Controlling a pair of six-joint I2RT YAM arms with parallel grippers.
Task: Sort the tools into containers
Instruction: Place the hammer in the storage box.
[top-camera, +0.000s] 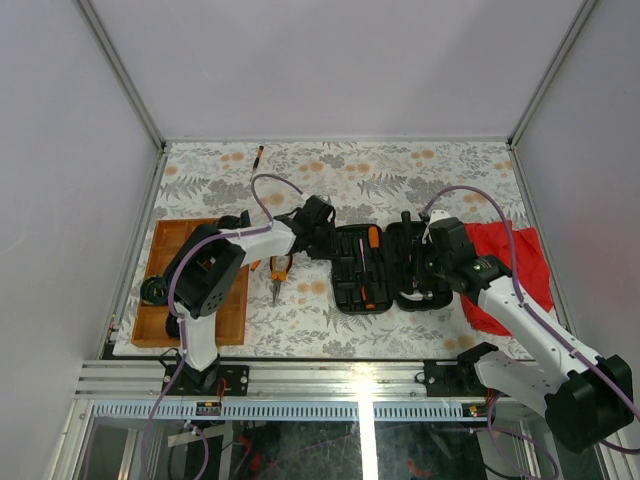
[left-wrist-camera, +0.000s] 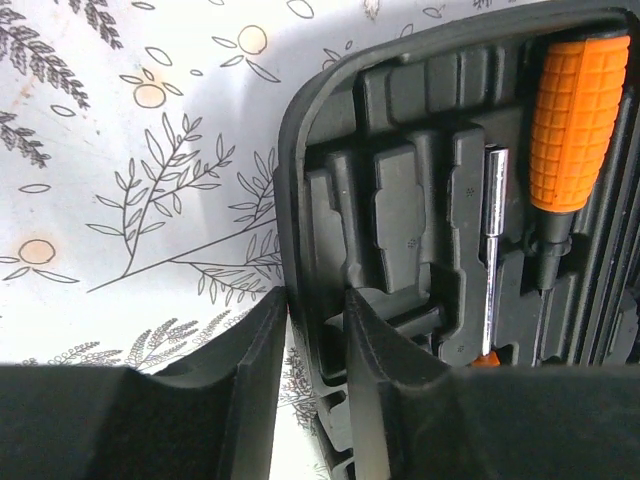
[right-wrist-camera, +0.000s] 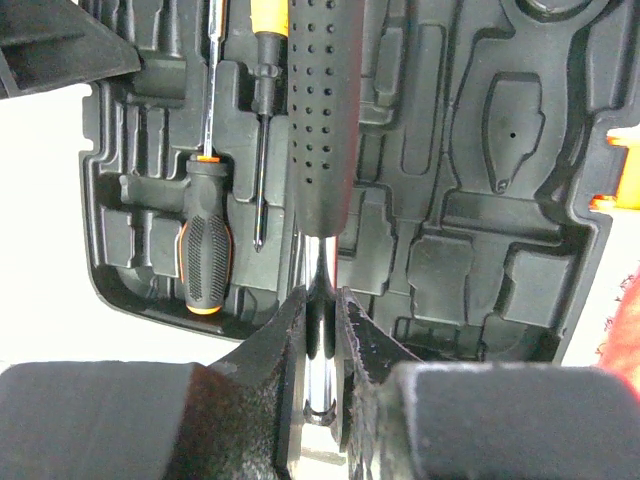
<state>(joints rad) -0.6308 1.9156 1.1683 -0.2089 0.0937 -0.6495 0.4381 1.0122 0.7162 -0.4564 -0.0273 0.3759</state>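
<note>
Your right gripper (right-wrist-camera: 322, 308) clamps the hammer (right-wrist-camera: 320, 120) by its slick steel neck, likely head-heavy, while your left gripper (left-wrist-camera: 316, 310) pinches the rigid case (left-wrist-camera: 400, 200) rim.

Pliers (top-camera: 279, 272) lie between tray (top-camera: 163, 240) and tool case (top-camera: 348, 300).

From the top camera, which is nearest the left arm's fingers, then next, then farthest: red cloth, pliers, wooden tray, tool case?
1. Tool case: left rim between the fingers.
2. Pliers: on the table, just left.
3. Wooden tray: far left.
4. Red cloth: far right.
</note>
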